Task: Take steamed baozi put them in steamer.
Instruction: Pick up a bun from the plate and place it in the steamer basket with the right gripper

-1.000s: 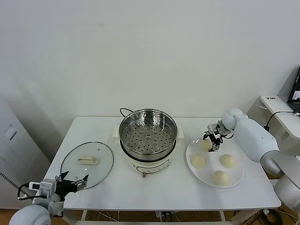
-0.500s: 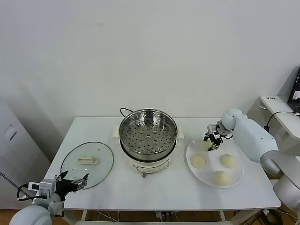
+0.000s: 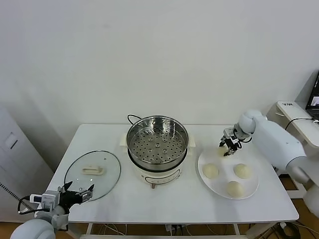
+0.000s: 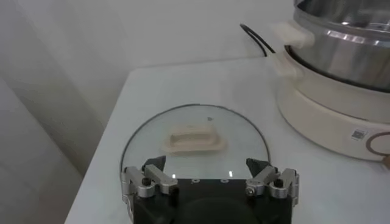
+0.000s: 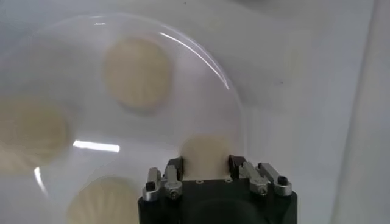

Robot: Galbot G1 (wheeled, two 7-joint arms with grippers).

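The steamer (image 3: 157,144) is a shiny perforated basket on a white cooker base at the table's middle, and it holds nothing. To its right, a white plate (image 3: 251,191) carries three steamed baozi (image 3: 211,171), (image 3: 242,171), (image 3: 235,188). My right gripper (image 3: 229,146) hangs just above the plate's far edge, shut on another baozi (image 5: 206,152). In the right wrist view its fingers (image 5: 175,164) press both sides of that bun, with the plate (image 5: 201,55) below. My left gripper (image 3: 75,195) stands open and empty at the front left corner.
A glass lid (image 3: 92,174) with a white handle lies flat on the table left of the steamer, just beyond the left gripper (image 4: 210,176). A black cord runs behind the cooker. A side shelf with a laptop stands at the far right.
My right gripper has shut on the baozi at the plate's far side and lifted it slightly up and to the right. The left arm has not moved.
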